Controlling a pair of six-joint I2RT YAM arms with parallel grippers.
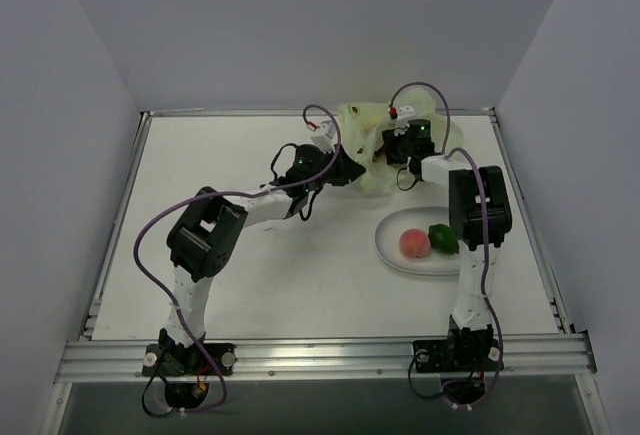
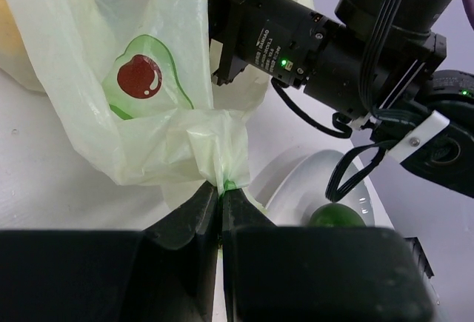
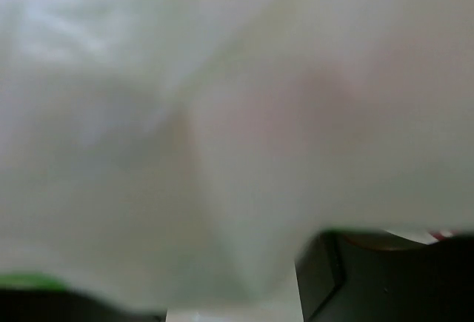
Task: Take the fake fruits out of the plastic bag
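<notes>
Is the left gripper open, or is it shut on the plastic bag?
Shut on it. The left gripper pinches a bunched fold of the plastic bag, its fingers pressed together.

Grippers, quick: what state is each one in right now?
Left gripper: closed, pinching a fold of the plastic bag.
Right gripper: pushed into the bag, wrist view blurred; cannot tell.

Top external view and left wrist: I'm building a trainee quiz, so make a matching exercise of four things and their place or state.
1. pink peach
2. green fruit
3. plastic bag
4. left gripper

a. crumpled, beyond the plate
b. shut on a fold of the bag
c. on the plate, left half
d. on the plate, right half

Pairs: 1-c, 2-d, 3-a, 4-b.
</notes>
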